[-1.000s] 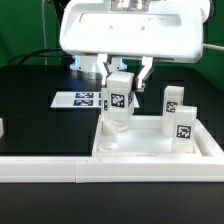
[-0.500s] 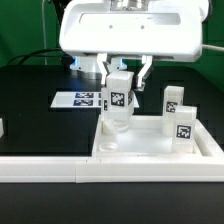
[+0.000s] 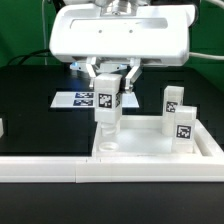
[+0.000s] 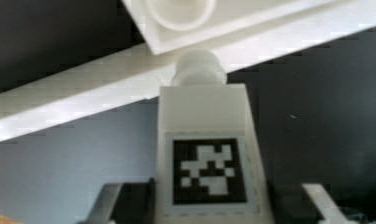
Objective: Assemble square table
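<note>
A: What is everything sitting on?

B: A black table (image 3: 30, 85), with dark cables and green edges showing behind it. A long white rail (image 3: 40, 168) is running along the near edge, and the marker board (image 3: 72, 99) is lying flat behind the arm.

A: How many pieces are you counting?

B: One square top (image 3: 160, 150) and three legs in clear sight. One leg (image 3: 107, 103) is hanging in the gripper (image 3: 112, 82); two legs (image 3: 173, 100) (image 3: 184, 124) are standing upright on the top, toward the exterior view's right. A small white piece (image 3: 2, 127) is peeking in at the left edge; I cannot tell what it is.

A: How is the table looking?

B: White plastic, with a raised rim. It is lying at the front of the black surface, touching the rail. Each leg is carrying a black-and-white tag.

A: And the fingers?

B: They are clamping the held leg from both sides, upright, its lower end hovering just above the top's corner nearest the exterior view's left. In the wrist view its round tip is pointing at a round socket (image 4: 174, 12).
</note>
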Available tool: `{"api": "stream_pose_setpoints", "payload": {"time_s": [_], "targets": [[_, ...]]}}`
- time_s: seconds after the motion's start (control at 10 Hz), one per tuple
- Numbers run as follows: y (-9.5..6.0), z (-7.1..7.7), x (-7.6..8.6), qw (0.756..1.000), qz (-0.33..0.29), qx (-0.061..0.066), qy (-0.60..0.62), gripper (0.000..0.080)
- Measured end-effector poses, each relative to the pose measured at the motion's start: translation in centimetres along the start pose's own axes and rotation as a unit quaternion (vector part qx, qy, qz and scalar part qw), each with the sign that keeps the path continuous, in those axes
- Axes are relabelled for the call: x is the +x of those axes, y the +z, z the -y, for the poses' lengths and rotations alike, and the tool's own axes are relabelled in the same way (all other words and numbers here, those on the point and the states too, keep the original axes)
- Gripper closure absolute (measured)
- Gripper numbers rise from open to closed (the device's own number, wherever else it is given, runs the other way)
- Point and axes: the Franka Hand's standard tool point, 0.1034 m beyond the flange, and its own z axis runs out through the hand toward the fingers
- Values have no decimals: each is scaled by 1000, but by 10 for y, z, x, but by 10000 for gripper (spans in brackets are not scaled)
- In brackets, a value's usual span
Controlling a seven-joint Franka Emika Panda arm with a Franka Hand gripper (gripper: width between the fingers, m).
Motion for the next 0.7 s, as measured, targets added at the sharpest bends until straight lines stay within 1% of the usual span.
{"api": "stream_pose_setpoints", "payload": {"time_s": [0.2, 0.5, 0.7], "targets": [[5, 2, -8, 1000, 6, -3, -12, 509], [11, 9, -24, 1000, 16, -3, -16, 509], [12, 8, -26, 1000, 17, -4, -20, 509]]}}
